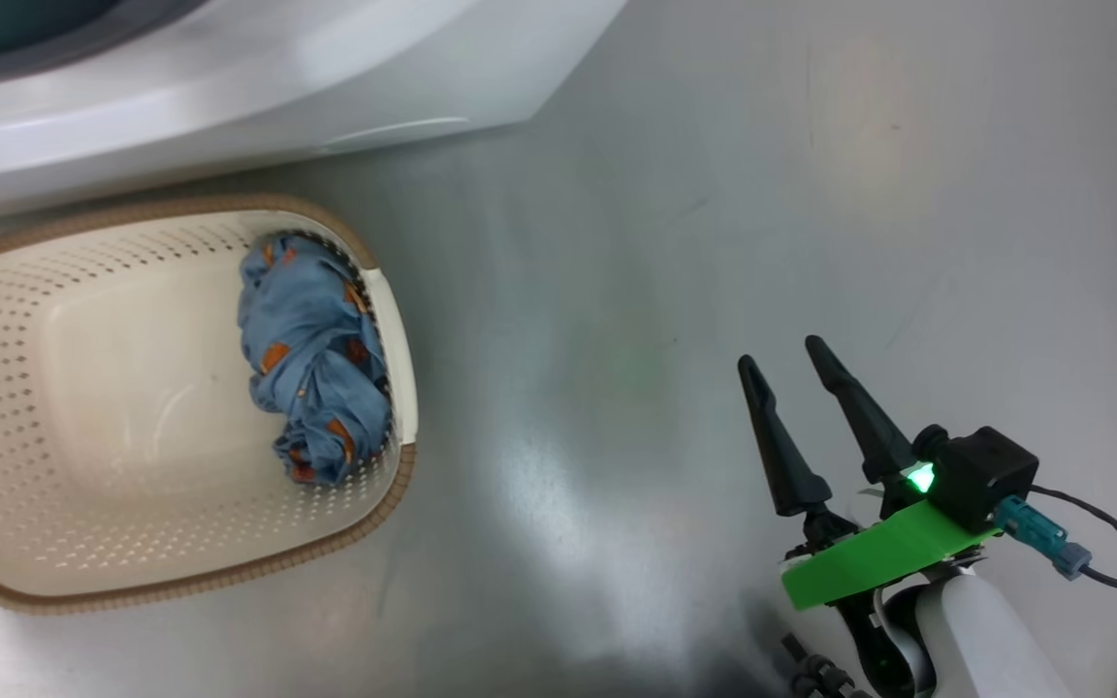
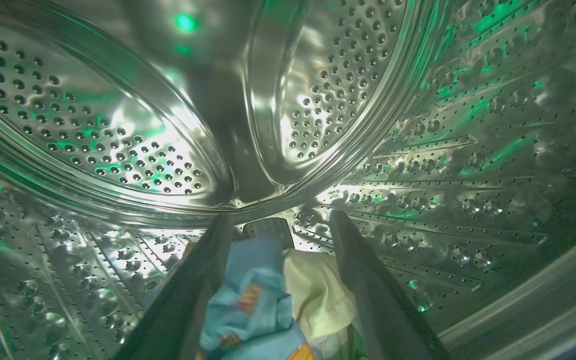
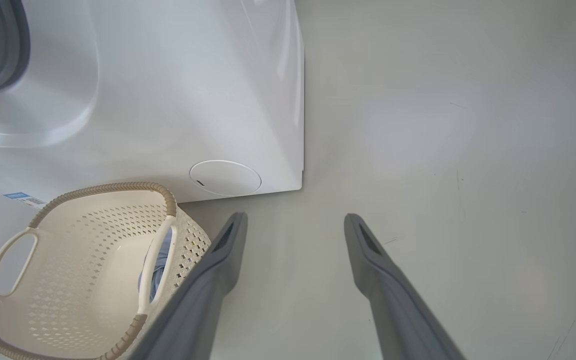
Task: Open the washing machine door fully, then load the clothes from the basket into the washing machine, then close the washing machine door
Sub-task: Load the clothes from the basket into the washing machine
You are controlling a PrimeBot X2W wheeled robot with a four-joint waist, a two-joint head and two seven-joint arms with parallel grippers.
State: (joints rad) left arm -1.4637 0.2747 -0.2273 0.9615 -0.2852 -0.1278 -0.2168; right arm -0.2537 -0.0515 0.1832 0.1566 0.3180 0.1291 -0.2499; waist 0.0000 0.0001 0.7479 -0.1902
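Inside the washing machine's steel drum (image 2: 468,150), my left gripper (image 2: 280,216) is open. A cream, blue and orange garment (image 2: 263,300) lies bunched between its spread fingers near their base, against the drum wall. The cream basket (image 1: 180,206) stands on the floor before the white washing machine (image 1: 229,87). A light blue garment with orange print (image 1: 311,359) is crumpled against the basket's right wall. My right gripper (image 1: 780,351) hangs open and empty over the floor to the basket's right. The washing machine door is out of view.
In the right wrist view, my right gripper (image 3: 295,217) points at bare grey floor beside the washing machine (image 3: 168,100). The machine's round white cap (image 3: 225,177) and small blue label (image 3: 16,196) sit just behind the basket (image 3: 93,240). Its grey gasket (image 3: 13,60) shows at the upper left.
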